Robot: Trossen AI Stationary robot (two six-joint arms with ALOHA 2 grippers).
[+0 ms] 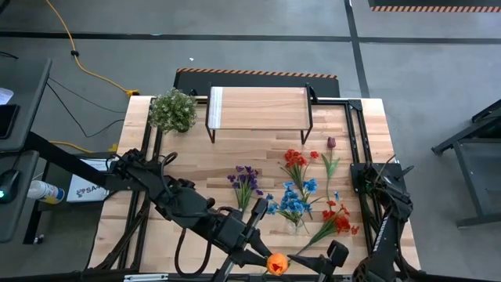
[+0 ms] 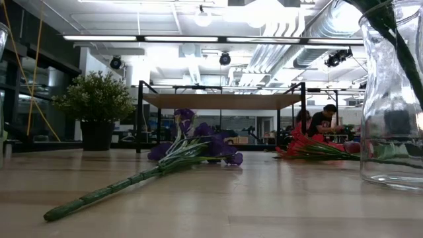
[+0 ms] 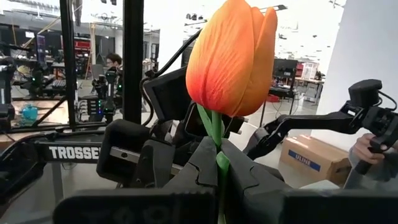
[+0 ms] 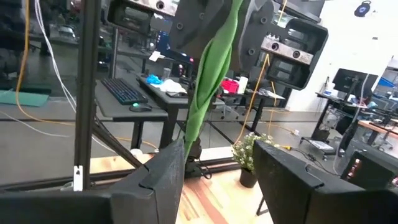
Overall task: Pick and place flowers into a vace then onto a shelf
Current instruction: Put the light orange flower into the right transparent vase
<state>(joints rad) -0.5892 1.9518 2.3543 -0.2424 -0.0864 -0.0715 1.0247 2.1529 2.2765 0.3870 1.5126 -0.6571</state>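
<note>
An orange tulip (image 1: 275,264) stands upright in the air over the table's near edge, with my left gripper (image 3: 217,155) shut on it. My right gripper (image 4: 219,149) is open just to the tulip's right (image 1: 317,261), at the level of the green stem (image 4: 208,81). The stem's lower end runs down beside one finger (image 4: 168,177). A glass vase (image 1: 296,225) holding blue flowers (image 1: 293,200) stands on the table. Purple flowers (image 1: 246,184), red flowers (image 1: 296,163) and a dark red tulip (image 1: 330,145) lie flat on the wood. The shelf (image 1: 258,106) stands at the far edge. My left gripper pinches the tulip's stem a little below the bloom (image 3: 217,134) between its two fingers. The fingers come nearly level from the table's left and lie across the stem. The tulip is upright and clear of the table, bloom (image 3: 233,56) above the fingers. Whether my right gripper touches the stem, I cannot tell.
A bushy potted plant (image 1: 174,110) stands at the far left, beside the shelf. More red flowers (image 1: 338,221) lie to the right of the vase. In the low view the vase (image 2: 393,99) is close on the right and the purple flowers' stem (image 2: 106,192) lies across the foreground.
</note>
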